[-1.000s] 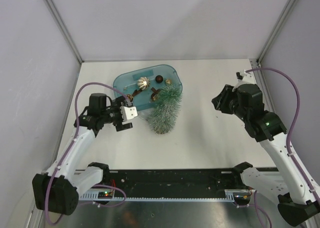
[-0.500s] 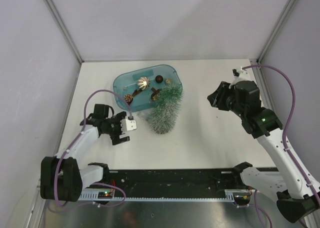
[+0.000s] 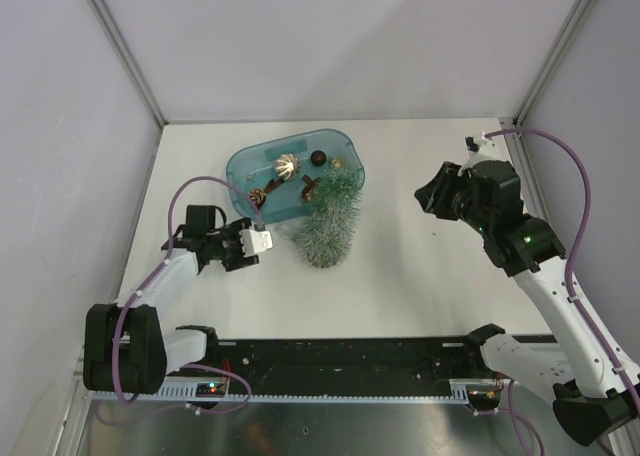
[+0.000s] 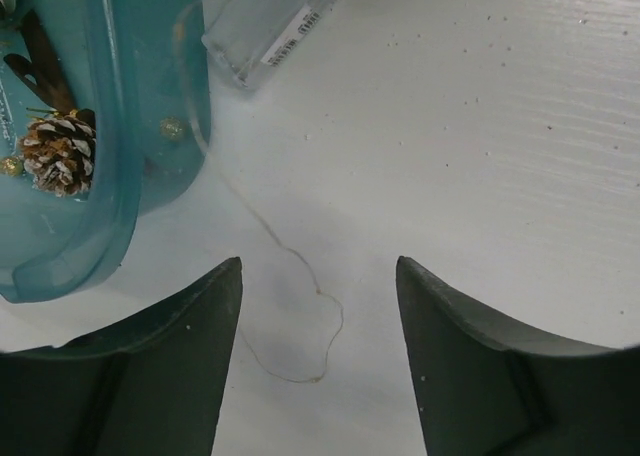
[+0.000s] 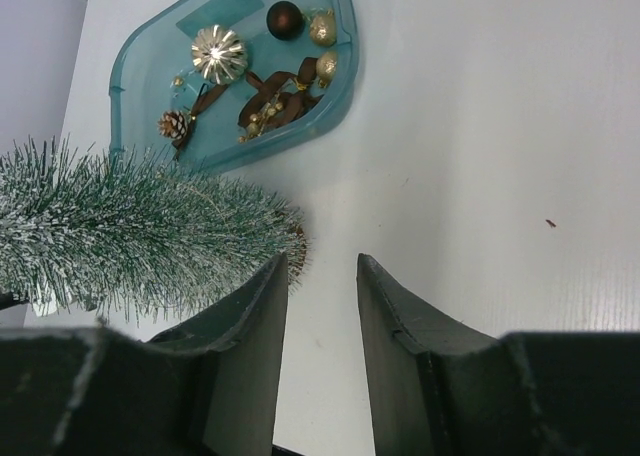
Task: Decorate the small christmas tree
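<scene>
Tree: your small christmas tree [image 3: 330, 228] stands upright on the worktop [image 3: 420, 276], in front of the blue tub [image 3: 232, 176].
Left gripper [image 4: 318, 271]: you have it spread wide and empty, low over a thin wire [image 4: 262, 226] just beside the tub.
Right gripper [image 5: 320, 266]: only a narrow gap, nothing in it, well right of the tree.
Tub contents: a pine cone [image 4: 58, 154], a gold ornament [image 5: 219, 53], a dark ball [image 5: 285, 18].

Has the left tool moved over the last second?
Yes. The left tool has mainly moved down, toward the table top beside the blue tub.
</scene>
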